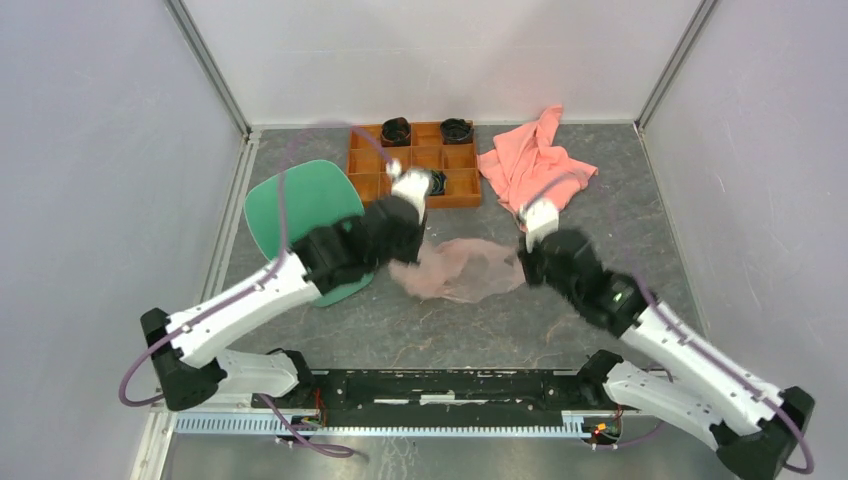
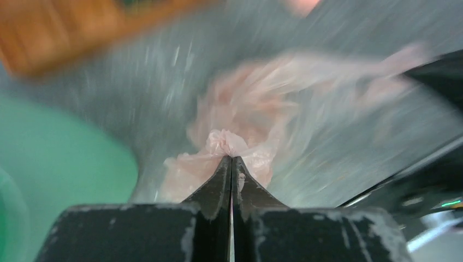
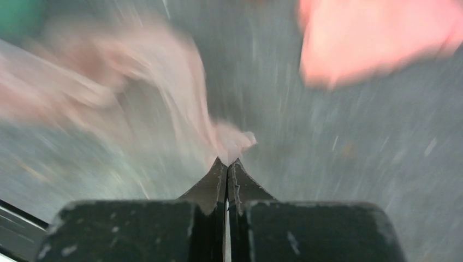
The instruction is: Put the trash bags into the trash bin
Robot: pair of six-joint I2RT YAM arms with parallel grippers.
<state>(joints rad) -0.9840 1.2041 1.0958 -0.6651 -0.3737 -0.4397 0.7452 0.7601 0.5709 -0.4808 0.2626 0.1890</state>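
Observation:
The pale pink translucent trash bag [image 1: 462, 268] hangs stretched between my two grippers above the grey table. My left gripper [image 1: 400, 262] is shut on the bag's left end; in the left wrist view [image 2: 231, 158] film bunches at the closed tips, and the bag [image 2: 256, 103] spreads beyond. My right gripper [image 1: 523, 262] is shut on the right end; in the right wrist view [image 3: 227, 161] the bag [image 3: 131, 87] trails off to the left. The mint-green trash bin [image 1: 305, 205] stands left of the bag, partly under my left arm, and shows in the left wrist view [image 2: 49, 164].
An orange compartmented tray [image 1: 412, 158] with black round items sits at the back centre. A salmon-pink cloth towel [image 1: 535, 160] lies at the back right, also in the right wrist view [image 3: 377, 38]. White walls enclose the table on three sides.

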